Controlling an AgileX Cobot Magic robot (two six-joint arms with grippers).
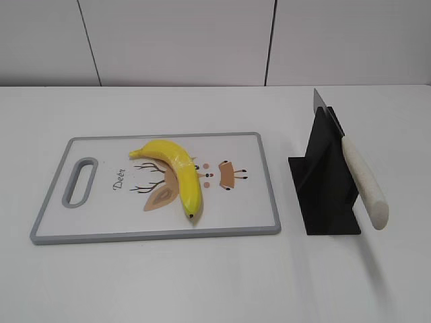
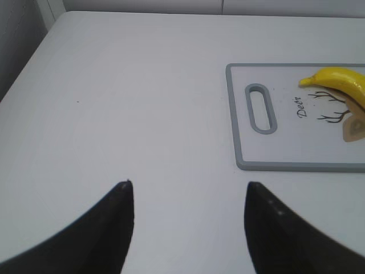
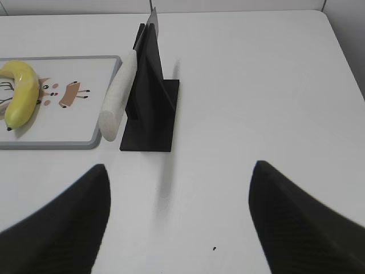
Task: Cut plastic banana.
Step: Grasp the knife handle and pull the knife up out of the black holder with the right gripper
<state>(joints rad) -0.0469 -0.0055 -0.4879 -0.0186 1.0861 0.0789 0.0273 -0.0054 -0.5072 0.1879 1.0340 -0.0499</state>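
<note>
- Right pincer (image 3: 178, 217), spread wide and empty, should grip the white-handled knife (image 1: 364, 183) mid-handle, lifting it straight from the black stand (image 1: 323, 182).
- Left pincer (image 2: 188, 228), also spread, can steady the yellow plastic banana (image 1: 178, 171).

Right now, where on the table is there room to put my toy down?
Bare white table in front of the grey-rimmed cutting board and left of it. It is tighter between the board and the black knife stand.

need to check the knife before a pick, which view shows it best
The exterior view: the knife shows whole, white handle sticking out toward the camera and blade seated in the black holder. The right wrist view shows the handle and only a sliver of blade, seen from behind the open right gripper. The left wrist view misses it entirely.
</note>
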